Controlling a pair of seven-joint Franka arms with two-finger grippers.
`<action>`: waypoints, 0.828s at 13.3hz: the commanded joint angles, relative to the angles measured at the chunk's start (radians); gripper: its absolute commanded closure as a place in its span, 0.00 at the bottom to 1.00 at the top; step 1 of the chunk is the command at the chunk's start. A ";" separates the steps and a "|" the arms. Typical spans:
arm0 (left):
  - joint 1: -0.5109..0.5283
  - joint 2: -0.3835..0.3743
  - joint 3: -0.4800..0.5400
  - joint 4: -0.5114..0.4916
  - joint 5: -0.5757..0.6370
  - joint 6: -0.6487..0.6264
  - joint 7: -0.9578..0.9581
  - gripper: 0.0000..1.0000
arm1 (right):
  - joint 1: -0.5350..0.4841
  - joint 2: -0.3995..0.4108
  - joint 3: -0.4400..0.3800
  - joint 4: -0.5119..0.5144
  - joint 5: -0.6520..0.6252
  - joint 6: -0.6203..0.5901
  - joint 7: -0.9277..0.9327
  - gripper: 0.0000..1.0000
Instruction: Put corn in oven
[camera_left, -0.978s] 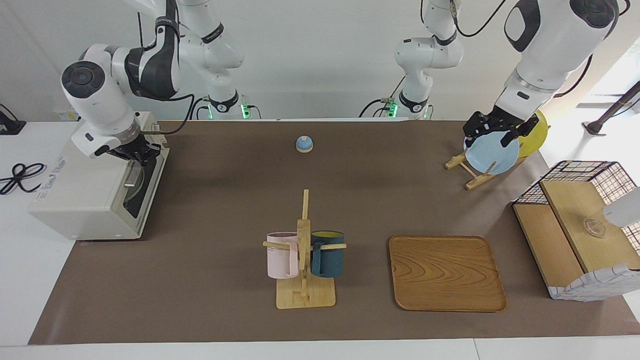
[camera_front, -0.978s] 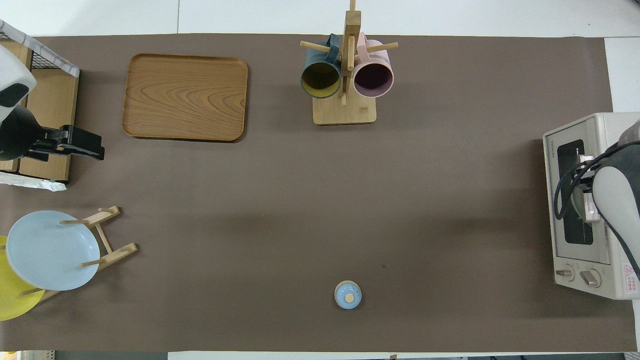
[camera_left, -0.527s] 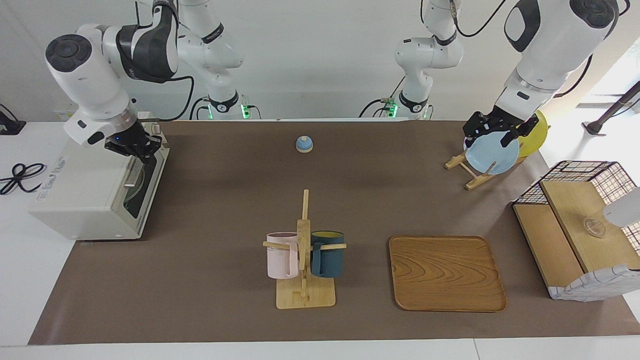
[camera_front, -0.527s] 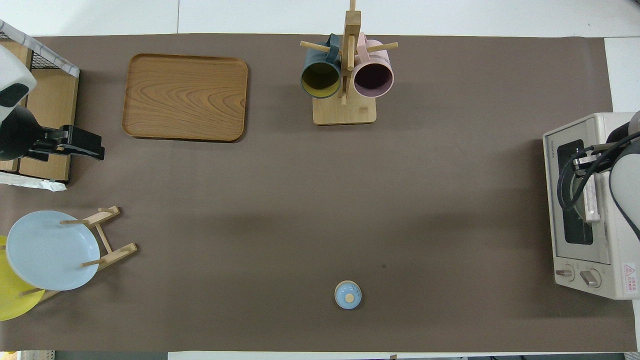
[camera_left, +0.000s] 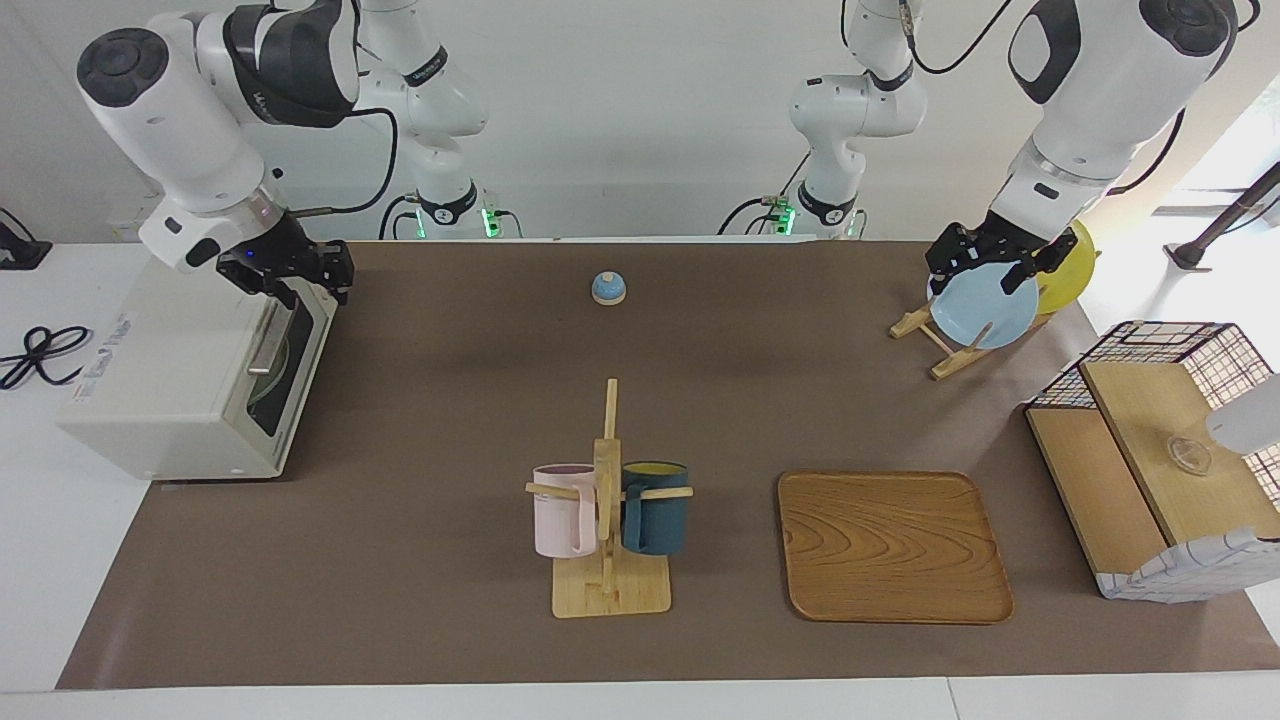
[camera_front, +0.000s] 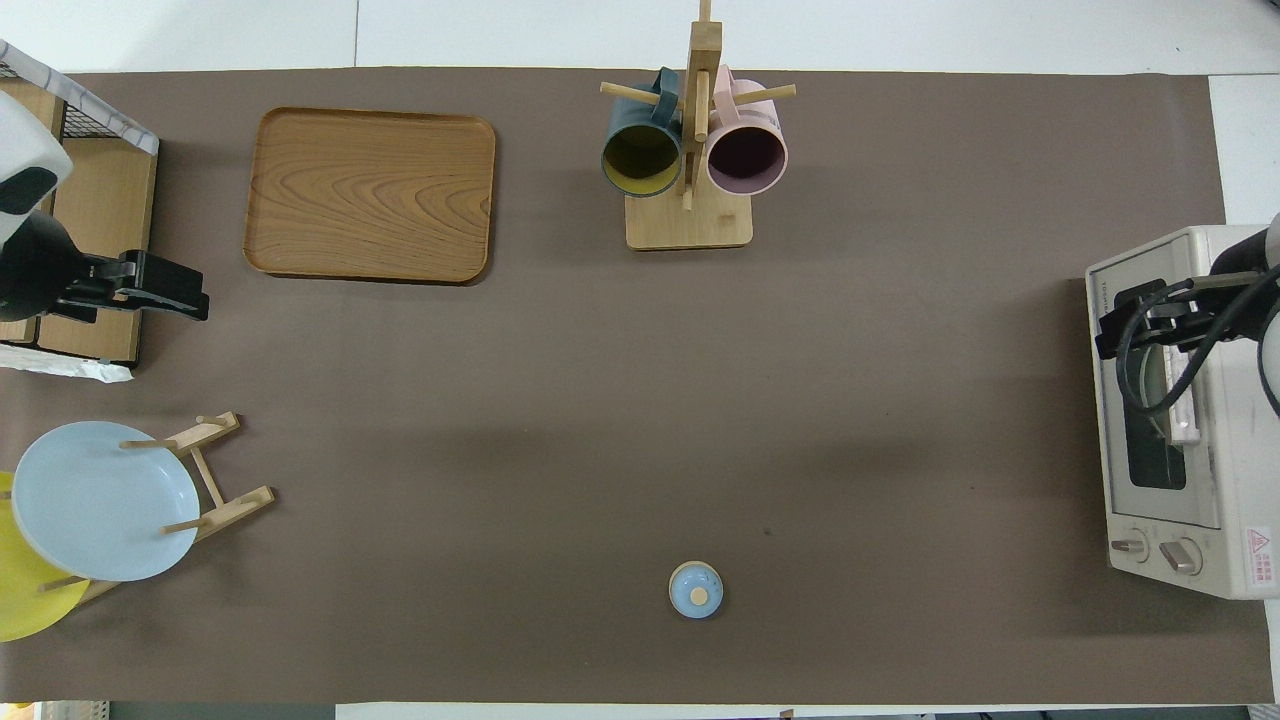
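The cream-white oven (camera_left: 170, 380) stands at the right arm's end of the table, and its dark glass door (camera_left: 285, 375) is shut. It also shows in the overhead view (camera_front: 1215, 250). No corn shows in either view. Only a pale round plate (camera_left: 262, 385) shows dimly through the glass. My right gripper (camera_left: 305, 285) hangs open and empty just above the door's top edge, clear of the bar handle (camera_left: 266, 340). In the overhead view the right gripper (camera_front: 1115, 335) lies over the door. My left gripper (camera_left: 985, 270) waits in the air near the plate rack.
A plate rack (camera_left: 945, 345) holds a light blue plate (camera_left: 985, 310) and a yellow plate (camera_left: 1070, 265). A wire-and-wood basket box (camera_left: 1150, 450), a wooden tray (camera_left: 890, 545), a mug tree (camera_left: 608, 560) with two mugs and a small blue bell (camera_left: 608, 288) also stand on the mat.
My right gripper has lifted off the oven's door handle and swung a little toward the table's middle. The oven door stays shut. The left arm has not moved.
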 joint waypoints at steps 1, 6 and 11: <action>0.003 -0.010 0.003 -0.010 -0.012 -0.007 -0.001 0.00 | -0.007 0.022 0.009 0.041 0.022 -0.033 0.042 0.00; 0.003 -0.010 0.003 -0.010 -0.012 -0.007 -0.001 0.00 | -0.005 0.025 0.009 0.047 0.022 -0.032 0.045 0.00; 0.003 -0.010 0.003 -0.010 -0.012 -0.007 -0.001 0.00 | 0.103 0.034 -0.063 0.077 0.005 -0.032 0.078 0.00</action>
